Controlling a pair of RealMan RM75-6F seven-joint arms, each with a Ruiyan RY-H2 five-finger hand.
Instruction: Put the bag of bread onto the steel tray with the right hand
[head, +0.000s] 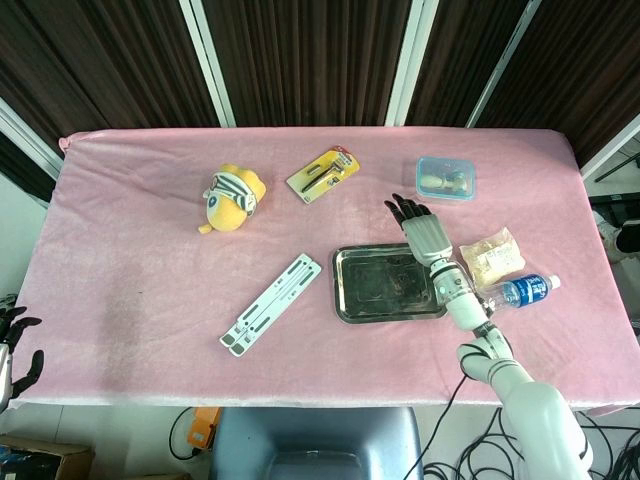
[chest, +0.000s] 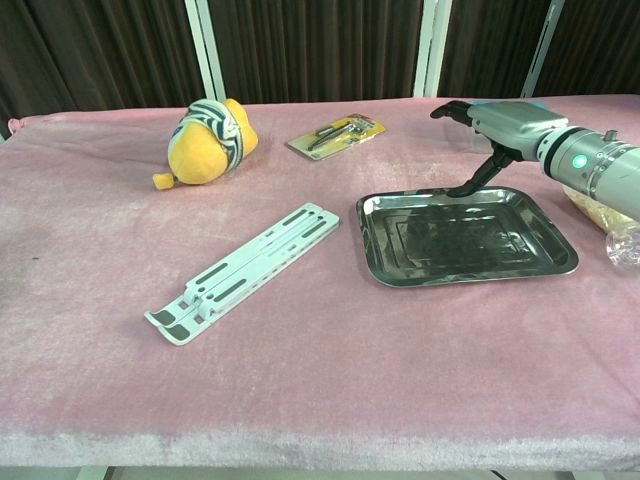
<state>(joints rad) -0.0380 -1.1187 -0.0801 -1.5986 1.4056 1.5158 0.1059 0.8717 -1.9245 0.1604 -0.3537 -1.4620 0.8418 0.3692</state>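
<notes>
Bread bag (head: 492, 254) lying diagonally right of steel tray (head: 350, 297), right hand (head: 423, 229) empty, fingers spread

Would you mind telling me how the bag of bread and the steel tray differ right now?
The bag of bread is small, pale and crinkly; the steel tray is larger, dark and shiny. The bag lies clear of any hand, while the right hand hovers over the tray's far corner, holding nothing. Both rest flat on the pink cloth, near each other.
</notes>
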